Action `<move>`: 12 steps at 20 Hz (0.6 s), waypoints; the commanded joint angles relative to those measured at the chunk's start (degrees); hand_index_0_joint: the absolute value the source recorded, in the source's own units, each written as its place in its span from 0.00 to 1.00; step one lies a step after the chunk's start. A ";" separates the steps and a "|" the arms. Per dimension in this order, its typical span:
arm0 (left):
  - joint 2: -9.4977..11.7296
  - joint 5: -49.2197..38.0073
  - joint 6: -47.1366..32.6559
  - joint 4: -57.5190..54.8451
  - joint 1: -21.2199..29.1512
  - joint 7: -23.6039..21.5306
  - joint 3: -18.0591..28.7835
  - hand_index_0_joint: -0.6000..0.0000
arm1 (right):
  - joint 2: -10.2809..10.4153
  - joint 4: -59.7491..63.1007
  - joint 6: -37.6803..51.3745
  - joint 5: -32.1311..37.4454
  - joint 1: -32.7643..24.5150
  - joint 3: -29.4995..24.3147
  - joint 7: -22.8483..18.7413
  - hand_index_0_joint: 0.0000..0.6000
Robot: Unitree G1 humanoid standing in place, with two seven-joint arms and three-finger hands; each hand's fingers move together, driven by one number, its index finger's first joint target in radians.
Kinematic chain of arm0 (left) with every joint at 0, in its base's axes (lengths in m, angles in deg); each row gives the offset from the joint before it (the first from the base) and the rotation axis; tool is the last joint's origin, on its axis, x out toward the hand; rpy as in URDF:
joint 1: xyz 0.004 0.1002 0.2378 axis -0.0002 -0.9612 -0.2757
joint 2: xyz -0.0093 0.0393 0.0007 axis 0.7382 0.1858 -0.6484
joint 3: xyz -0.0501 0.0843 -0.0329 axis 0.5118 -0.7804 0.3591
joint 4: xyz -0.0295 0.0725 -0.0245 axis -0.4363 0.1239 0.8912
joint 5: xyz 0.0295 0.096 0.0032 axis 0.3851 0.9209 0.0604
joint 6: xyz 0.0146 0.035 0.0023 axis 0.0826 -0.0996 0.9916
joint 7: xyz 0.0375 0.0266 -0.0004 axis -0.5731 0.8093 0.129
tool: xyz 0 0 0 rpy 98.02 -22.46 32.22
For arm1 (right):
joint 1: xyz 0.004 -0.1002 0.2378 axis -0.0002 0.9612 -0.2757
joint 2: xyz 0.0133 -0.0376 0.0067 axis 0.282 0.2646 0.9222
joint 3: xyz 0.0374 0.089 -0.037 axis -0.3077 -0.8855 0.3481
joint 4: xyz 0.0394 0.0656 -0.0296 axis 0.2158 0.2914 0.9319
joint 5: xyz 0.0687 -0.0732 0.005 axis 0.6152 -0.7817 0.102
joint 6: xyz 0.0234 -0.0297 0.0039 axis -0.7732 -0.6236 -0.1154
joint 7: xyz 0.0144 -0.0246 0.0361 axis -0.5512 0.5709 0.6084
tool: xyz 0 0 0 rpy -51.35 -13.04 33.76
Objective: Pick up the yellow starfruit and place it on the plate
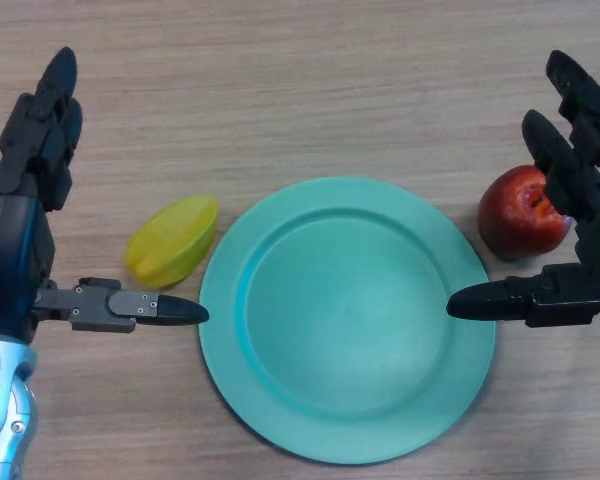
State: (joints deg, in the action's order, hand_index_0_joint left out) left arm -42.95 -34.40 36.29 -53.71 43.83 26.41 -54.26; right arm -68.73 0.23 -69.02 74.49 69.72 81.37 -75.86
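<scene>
The yellow starfruit (172,240) lies on the wooden table just left of the teal plate (280,400). The plate sits in the middle with nothing on it. My left hand (25,215) is at the left edge, open, fingers straight and pointing away, thumb reaching right just below the starfruit without touching it. My right hand (580,190) is at the right edge, open, its thumb pointing left over the plate's right rim.
A red apple (520,213) sits right of the plate, partly behind my right hand's fingers. The wooden table (300,80) stretches away beyond the plate.
</scene>
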 commanded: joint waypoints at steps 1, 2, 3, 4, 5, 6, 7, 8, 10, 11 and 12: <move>2.08 -0.42 -5.67 -4.40 1.48 -0.19 3.75 1.00 | -1.69 -4.30 8.53 0.03 -1.66 -2.44 0.80 0.00; 2.13 -0.20 -5.95 -4.39 1.50 -0.32 3.92 1.00 | -1.70 -4.46 8.68 -0.07 -1.62 -2.49 0.85 0.00; 2.21 -0.24 -5.88 -4.65 1.55 -0.41 4.15 1.00 | -1.76 -4.58 8.69 -0.33 -1.62 -2.53 0.92 0.00; 2.15 -0.32 -5.42 -5.02 1.46 -0.41 4.01 1.00 | -1.72 -4.59 8.78 -0.65 -1.39 -2.40 1.04 0.00; 1.94 0.08 -4.76 -5.50 1.41 -0.54 3.35 1.00 | -1.61 -4.62 8.72 -1.03 -1.04 -2.27 1.18 0.00; 1.86 0.80 -4.44 -5.58 1.64 -0.67 2.79 1.00 | -1.54 -4.82 8.52 -1.10 -0.97 -2.26 1.13 0.00; 1.85 1.50 -4.21 -5.35 2.15 -0.74 2.36 1.00 | -1.50 -5.23 8.42 -1.16 -0.88 -2.32 1.05 0.00; 1.93 1.51 -4.07 -5.06 2.52 -0.65 2.35 1.00 | -1.49 -5.50 8.37 -1.17 -0.62 -2.43 1.12 0.00; 2.15 0.38 -4.51 -3.36 3.49 -1.25 2.87 1.00 | -1.58 -6.25 7.71 -1.13 -0.12 -2.85 1.50 0.00; 2.34 0.16 -5.42 -1.36 4.33 -2.72 3.09 1.00 | -1.58 -6.76 7.39 -0.81 0.16 -3.23 1.66 0.00; 2.73 0.35 -5.26 -0.38 5.03 -3.51 3.34 1.00 | -1.58 -6.99 7.28 -0.51 0.28 -3.42 1.67 0.00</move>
State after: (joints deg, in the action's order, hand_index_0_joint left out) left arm -42.35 -34.23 37.37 -50.54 47.40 25.53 -54.23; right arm -68.74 -2.67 -69.02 72.55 71.28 81.21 -74.68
